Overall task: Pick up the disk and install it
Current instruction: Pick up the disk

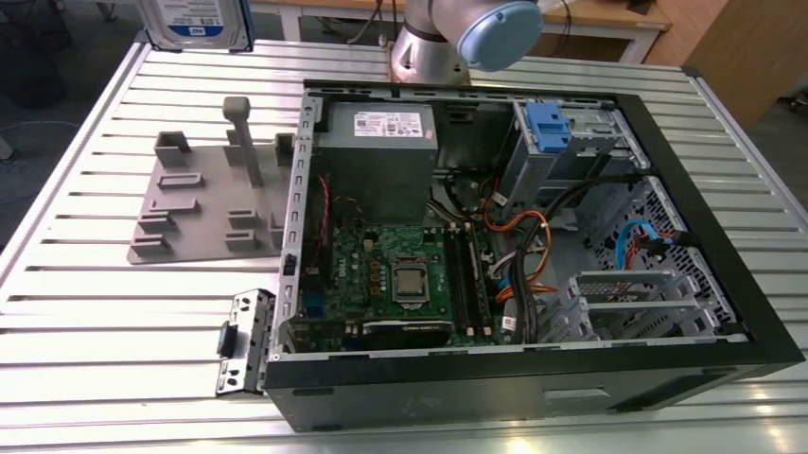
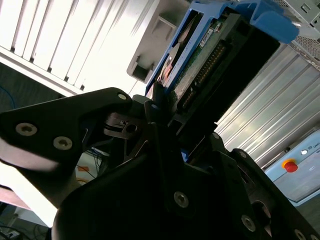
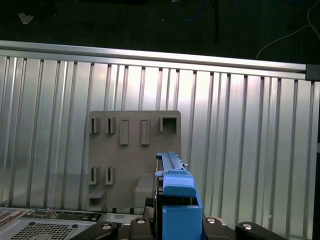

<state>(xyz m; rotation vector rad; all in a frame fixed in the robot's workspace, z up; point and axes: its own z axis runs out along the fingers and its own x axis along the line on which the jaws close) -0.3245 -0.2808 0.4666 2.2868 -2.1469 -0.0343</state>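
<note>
We see the gripper (image 2: 182, 117) clamped on the disk (image 2: 200, 55). In the second wrist view its black fingers (image 2: 156, 107) press against the drive's flat sides, and the blue side rail and green circuit board run out from between them. In the first wrist view the gripper (image 3: 175, 225) holds the disk (image 3: 174, 192) edge-on, with the blue rail facing us and the drive pointing away from the wrist toward the table (image 3: 250, 140). In the exterior view the disk (image 1: 196, 24) hangs upright in the air, label toward the camera, clear of the table (image 1: 101, 312).

Below the gripper, past the far end of the disk, the grey slotted stand (image 3: 132, 160) lies flat on the slatted metal table. In the exterior view the stand (image 1: 208, 203) sits on the table below the held drive. Farther from the gripper, beside the stand on the exterior view's right, is the open computer case (image 1: 505, 392). Inside it are a grey power supply box (image 1: 378, 161), a green motherboard (image 1: 392, 270) and a blue-fronted drive bay (image 1: 546, 123). The arm (image 1: 474, 33) stands behind the case.
</note>
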